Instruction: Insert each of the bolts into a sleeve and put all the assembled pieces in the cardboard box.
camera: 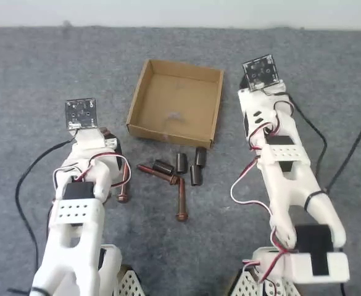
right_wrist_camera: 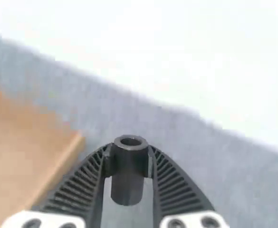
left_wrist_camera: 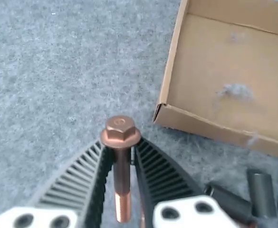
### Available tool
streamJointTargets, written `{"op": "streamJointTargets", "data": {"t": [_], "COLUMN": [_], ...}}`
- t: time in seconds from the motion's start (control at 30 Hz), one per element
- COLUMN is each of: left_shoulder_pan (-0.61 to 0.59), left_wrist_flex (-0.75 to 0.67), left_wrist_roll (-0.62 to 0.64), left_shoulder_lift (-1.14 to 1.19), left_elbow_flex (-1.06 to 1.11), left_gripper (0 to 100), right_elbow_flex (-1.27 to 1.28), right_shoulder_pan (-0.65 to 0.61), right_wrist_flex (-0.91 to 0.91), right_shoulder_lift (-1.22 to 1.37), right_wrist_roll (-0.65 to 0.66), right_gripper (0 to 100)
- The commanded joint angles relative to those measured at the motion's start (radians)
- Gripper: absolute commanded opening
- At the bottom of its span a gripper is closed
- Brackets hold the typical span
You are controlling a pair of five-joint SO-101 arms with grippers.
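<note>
Left hand (left_wrist_camera: pixel 121 145): clamped on a bolt (left_wrist_camera: pixel 121 180) by the shank, head free.
Right hand (right_wrist_camera: pixel 129 152): clamped on a sleeve (right_wrist_camera: pixel 128 175), bore exposed, likely for mating.
Box (camera: pixel 171 132): nearby for finished pieces.

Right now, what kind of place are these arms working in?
Likely a robotics lab or test bench: a grey carpeted tabletop, a plain pale wall behind, and two small white arms flanking loose bolts, sleeves and a cardboard box.

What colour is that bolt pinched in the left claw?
Coppery brown. The bolt in the left gripper shows best in the left wrist view.
</note>
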Motion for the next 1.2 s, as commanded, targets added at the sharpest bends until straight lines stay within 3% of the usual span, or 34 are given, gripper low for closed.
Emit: {"op": "streamJointTargets", "data": {"t": [0.0,0.13,0.33,0.4,0.77,1.17], "left_shoulder_pan": [-0.006,-0.006,-0.006,-0.006,-0.003,-0.003], "left_wrist_flex": [-0.044,-0.060,-0.060,-0.060,-0.061,-0.083], "left_wrist_roll": [-0.011,-0.011,-0.012,-0.012,-0.012,-0.012], "left_shoulder_lift": [0.008,0.015,0.015,0.015,0.015,0.017], "left_elbow_flex": [-0.018,-0.018,-0.018,-0.018,-0.018,-0.015], "left_gripper": [1,1,1,1,1,1], "right_elbow_flex": [-0.020,-0.021,-0.066,-0.068,0.066,0.422], "right_shoulder_pan": [-0.012,-0.054,-0.093,-0.102,-0.246,-0.381], "right_wrist_flex": [-0.191,-0.311,-0.291,-0.277,-0.280,-0.280], "right_shoulder_lift": [0.038,0.150,0.220,0.220,0.189,-0.189], "right_wrist_roll": [-0.009,-0.040,-0.382,-0.443,-0.531,-0.532], "right_gripper": [0.7,0.7,0.6,0.6,0.6,0.6]}}
